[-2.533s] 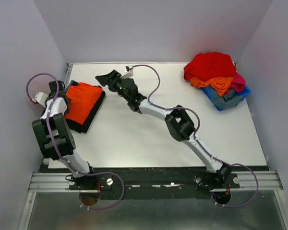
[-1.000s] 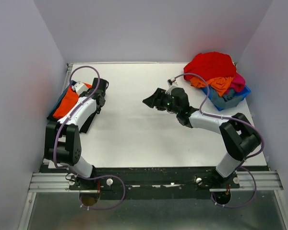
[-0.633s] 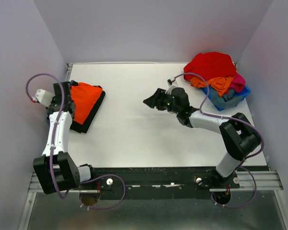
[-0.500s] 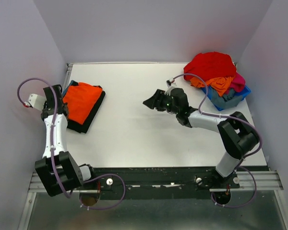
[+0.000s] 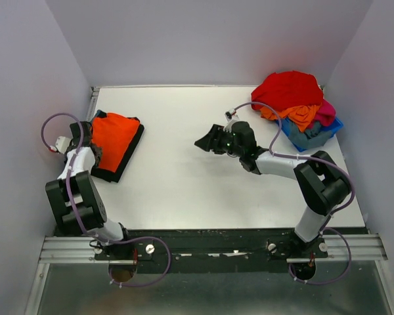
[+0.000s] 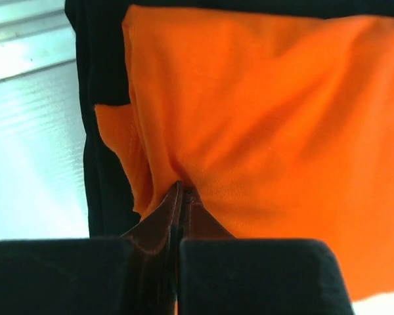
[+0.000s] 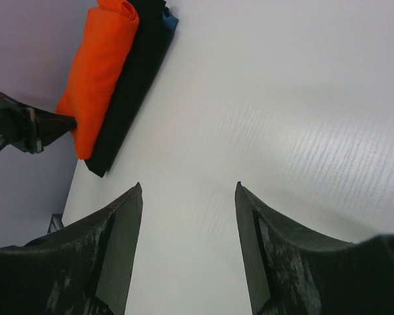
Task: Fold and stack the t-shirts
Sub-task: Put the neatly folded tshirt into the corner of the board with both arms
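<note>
Left side first: the left gripper (image 6: 182, 197) has its fingers pressed tight together, and they are nipped onto the orange t-shirt (image 5: 115, 136). You can see the cloth puckering into creases right at the tips. That orange shirt is folded and lies on top of the folded black t-shirt (image 6: 98, 59), the base of the stack. A loose orange flap hangs over onto the black along the stack's left edge, exactly where the gripper bites.

Off to the right of that stack, well apart from it, the right gripper (image 7: 188, 187) hangs over the bare white table (image 5: 184, 190). Its fingers are spread wide with nothing between them. Farther right again sits the heap of unfolded t-shirts (image 5: 289, 92), red on top, spilling out of a blue bin (image 5: 315, 139).

My read: this is the tidy-up on the orange shirt, squaring its edge over the black one, so one fold-and-stack cycle is nearly closed out. Plenty remains, judging by that heap.

The next move calls for the left gripper to draw that flap in flush and let go without dragging the top layer askew. The right arm would then need to turn toward the heap and pinch a single shirt, not a clump.
</note>
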{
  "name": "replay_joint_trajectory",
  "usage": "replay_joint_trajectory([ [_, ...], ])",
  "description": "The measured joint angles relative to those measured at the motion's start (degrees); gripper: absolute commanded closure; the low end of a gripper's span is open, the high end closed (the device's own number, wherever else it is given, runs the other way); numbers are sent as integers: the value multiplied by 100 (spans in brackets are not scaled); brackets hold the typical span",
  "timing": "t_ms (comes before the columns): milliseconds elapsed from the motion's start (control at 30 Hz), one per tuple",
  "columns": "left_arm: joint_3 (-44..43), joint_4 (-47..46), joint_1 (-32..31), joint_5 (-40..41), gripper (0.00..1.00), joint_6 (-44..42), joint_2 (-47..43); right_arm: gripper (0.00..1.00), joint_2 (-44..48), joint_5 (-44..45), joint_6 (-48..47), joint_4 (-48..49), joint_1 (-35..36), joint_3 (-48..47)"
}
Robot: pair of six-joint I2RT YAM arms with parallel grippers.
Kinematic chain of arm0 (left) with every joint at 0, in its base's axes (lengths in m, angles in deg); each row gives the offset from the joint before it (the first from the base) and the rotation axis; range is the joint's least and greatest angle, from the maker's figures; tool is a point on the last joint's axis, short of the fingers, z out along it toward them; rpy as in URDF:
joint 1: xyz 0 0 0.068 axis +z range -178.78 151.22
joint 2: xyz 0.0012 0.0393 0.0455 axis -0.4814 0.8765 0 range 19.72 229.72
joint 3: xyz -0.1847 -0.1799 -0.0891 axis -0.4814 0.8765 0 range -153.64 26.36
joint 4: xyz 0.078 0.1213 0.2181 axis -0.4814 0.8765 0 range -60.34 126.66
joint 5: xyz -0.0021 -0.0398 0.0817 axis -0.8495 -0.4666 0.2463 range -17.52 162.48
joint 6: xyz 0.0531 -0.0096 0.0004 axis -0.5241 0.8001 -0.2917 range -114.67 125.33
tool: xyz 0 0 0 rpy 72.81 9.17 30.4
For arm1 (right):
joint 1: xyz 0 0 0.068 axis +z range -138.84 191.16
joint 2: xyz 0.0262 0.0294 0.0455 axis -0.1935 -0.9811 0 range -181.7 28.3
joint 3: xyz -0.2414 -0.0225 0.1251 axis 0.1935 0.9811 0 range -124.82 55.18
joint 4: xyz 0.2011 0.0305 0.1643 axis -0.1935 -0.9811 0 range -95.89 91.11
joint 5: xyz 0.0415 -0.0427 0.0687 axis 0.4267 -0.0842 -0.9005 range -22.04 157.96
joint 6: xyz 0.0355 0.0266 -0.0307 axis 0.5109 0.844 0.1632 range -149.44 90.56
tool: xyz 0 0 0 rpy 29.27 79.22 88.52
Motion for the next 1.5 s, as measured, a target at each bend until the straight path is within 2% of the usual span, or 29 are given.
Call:
replay_joint_trajectory([
  [200, -4, -37, -39, -44, 100, -13, 575, 34, 7, 31, -17, -2, 0, 0],
  [367, -251, 282, -282, 380, 100, -157, -4, 34, 31, 68, -59, 0, 0, 0],
  [533, -297, 17, -627, 466, 100, -317, -693, 34, 31, 72, -94, -2, 0, 0],
  [633, -540, -136, -750, 459, 100, -328, -385, 34, 31, 72, -101, -2, 0, 0],
  [933, -833, -466, -885, 391, 100, -229, 1456, 34, 31, 109, -149, -4, 0, 0],
  [1200, -1381, -131, -1276, 627, 100, -509, 1309, 34, 31, 144, -199, -37, 0, -4],
  [1367, -1287, -476, -1589, 608, 100, -540, 796, 34, 31, 153, -247, -122, 0, -42],
  [1500, -1290, -752, -1609, 496, 100, -448, 1202, 34, 31, 155, -254, -168, 0, -76],
])
